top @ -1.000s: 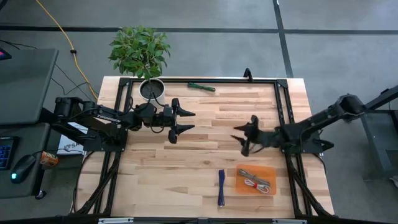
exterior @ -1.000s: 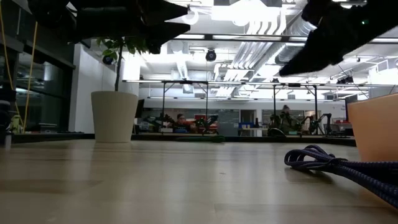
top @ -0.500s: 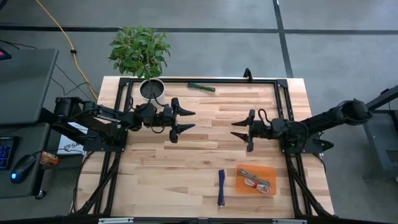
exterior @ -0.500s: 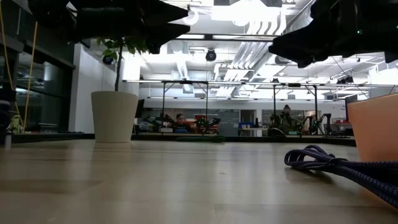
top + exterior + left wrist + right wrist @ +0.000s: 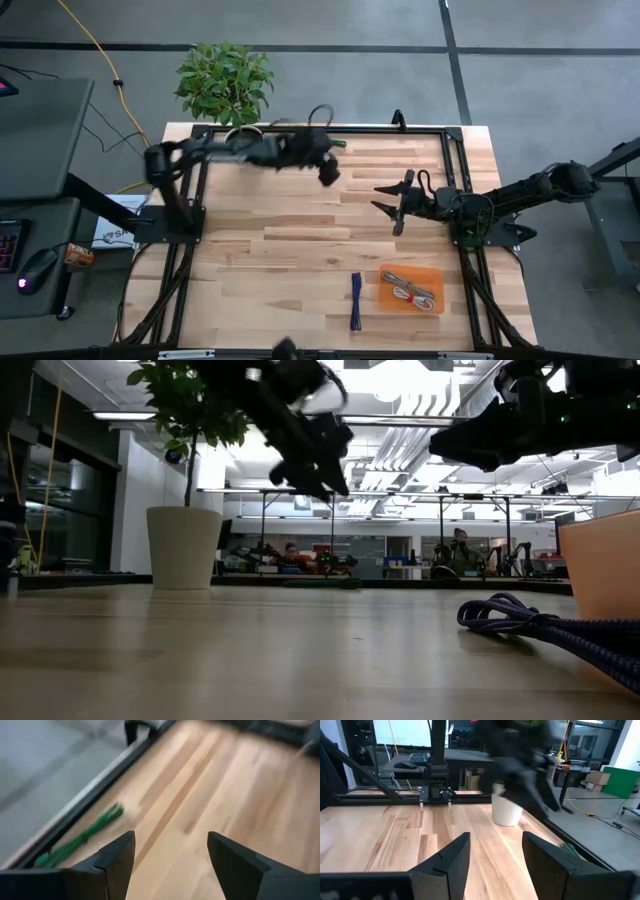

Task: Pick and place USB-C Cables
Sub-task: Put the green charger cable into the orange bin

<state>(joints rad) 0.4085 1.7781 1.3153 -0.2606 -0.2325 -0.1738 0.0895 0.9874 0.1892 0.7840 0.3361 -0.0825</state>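
**Left arm swings toward the green cable**

We see the left gripper (image 5: 327,170) now swung to the table's far edge, fingers spread and empty, near the green cable (image 5: 80,840); the right gripper (image 5: 392,205) waits mid-table, unclenched; pickup seems next.

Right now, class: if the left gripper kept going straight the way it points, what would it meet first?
Probably the bare table top: the open left gripper aims down at the wood, and the green cable lies off to one side, by the table's edge. Depth is unclear.

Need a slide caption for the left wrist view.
Left hand, fingers open and empty, above the wooden table near its edge, facing the green USB-C cable.
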